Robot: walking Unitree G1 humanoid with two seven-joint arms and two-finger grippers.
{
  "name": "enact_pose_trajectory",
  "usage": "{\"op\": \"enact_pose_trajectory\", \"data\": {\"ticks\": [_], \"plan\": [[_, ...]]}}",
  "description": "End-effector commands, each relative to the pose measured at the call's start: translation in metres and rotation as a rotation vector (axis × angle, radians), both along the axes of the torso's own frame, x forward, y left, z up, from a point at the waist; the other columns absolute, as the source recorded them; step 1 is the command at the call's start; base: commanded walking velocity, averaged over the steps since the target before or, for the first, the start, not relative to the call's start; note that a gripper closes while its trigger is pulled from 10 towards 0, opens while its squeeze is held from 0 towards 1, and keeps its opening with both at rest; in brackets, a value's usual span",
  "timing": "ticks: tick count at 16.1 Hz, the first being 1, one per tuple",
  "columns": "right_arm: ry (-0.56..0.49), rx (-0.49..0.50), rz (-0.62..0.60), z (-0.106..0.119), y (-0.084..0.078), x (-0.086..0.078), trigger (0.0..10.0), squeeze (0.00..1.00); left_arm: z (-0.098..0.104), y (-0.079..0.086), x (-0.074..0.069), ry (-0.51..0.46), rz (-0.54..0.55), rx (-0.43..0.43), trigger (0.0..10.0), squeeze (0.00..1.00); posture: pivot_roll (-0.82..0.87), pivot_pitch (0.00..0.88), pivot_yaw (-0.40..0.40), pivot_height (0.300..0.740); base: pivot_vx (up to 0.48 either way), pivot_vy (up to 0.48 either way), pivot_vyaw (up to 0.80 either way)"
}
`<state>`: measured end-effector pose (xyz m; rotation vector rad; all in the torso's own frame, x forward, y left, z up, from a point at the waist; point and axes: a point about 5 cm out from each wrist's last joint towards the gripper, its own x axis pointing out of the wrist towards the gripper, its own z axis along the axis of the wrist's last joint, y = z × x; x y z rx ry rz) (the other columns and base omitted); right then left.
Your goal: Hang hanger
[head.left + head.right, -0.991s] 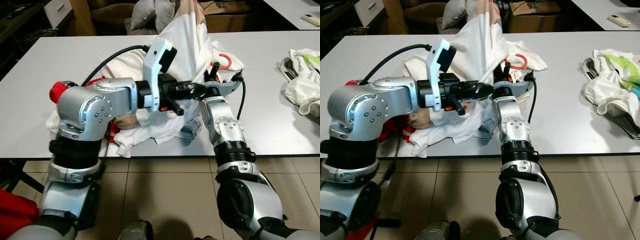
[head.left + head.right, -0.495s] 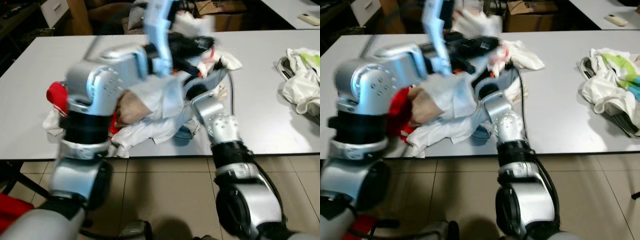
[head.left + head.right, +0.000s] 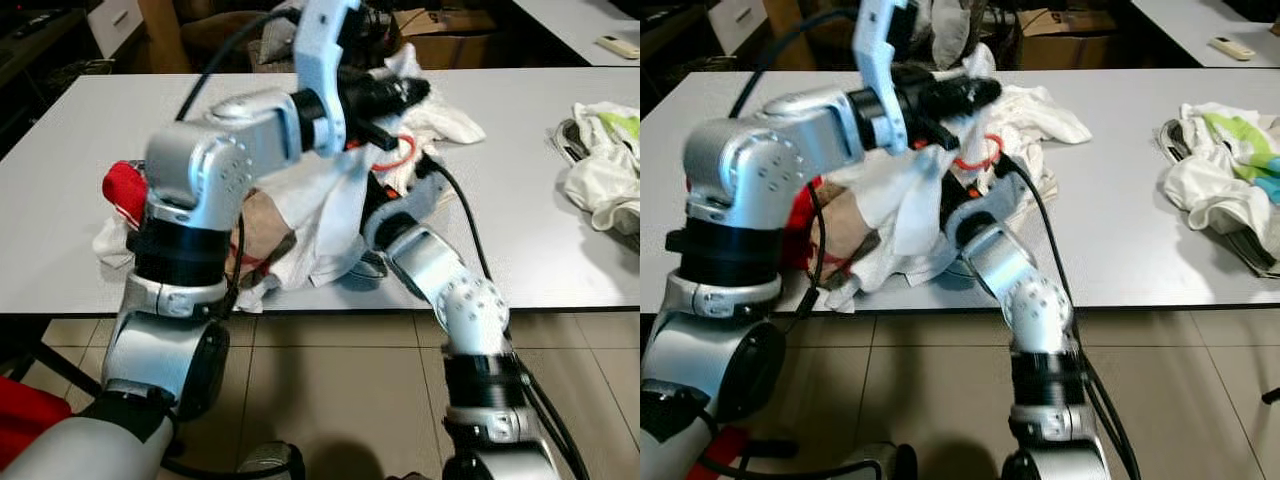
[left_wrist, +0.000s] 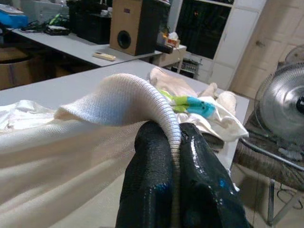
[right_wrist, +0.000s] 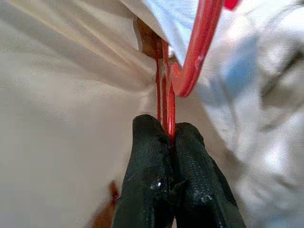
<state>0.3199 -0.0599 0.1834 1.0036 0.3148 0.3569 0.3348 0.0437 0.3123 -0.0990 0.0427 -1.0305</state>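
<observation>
Left gripper (image 4: 173,190) clamps shirt (image 3: 325,215) collar; right gripper (image 5: 171,147) clamps red hanger (image 5: 190,61). Keep collar taut, feed hanger in slowly.

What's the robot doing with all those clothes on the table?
It is working on a white garment and a red hanger over the grey table. The left end effector is shut on the garment's ribbed edge and holds it up above the pile. The right end effector is shut on the hanger's thin red part, tucked in among the cloth. Another heap of clothes lies further along the table, on the robot's right.
</observation>
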Motion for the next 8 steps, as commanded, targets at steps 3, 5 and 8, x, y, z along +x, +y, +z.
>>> {"op": "enact_pose_trajectory", "data": {"ticks": [3, 5, 8], "plan": [[0.028, -0.106, 0.016, -0.007, 0.006, -0.017, 10.0, 0.0, -0.002, -0.001, -0.013, -0.034, -0.045, 0.034, 3.2, 0.0, 0.05, 0.001, 0.038, 0.74, 0.0, 0.0, 0.0], [0.013, -0.292, -0.018, -0.018, -0.007, -0.012, 10.0, 0.0, -0.003, -0.004, -0.021, -0.035, -0.079, 0.045, 3.6, 0.0, 0.06, 0.003, 0.028, 0.74, 0.0, 0.0, 0.0], [-0.028, -0.372, 0.149, -0.015, 0.01, -0.027, 10.0, 0.0, -0.006, -0.002, -0.02, -0.056, -0.029, 0.067, 2.9, 0.0, 0.07, 0.003, 0.02, 0.74, 0.0, 0.0, 0.0]]}}
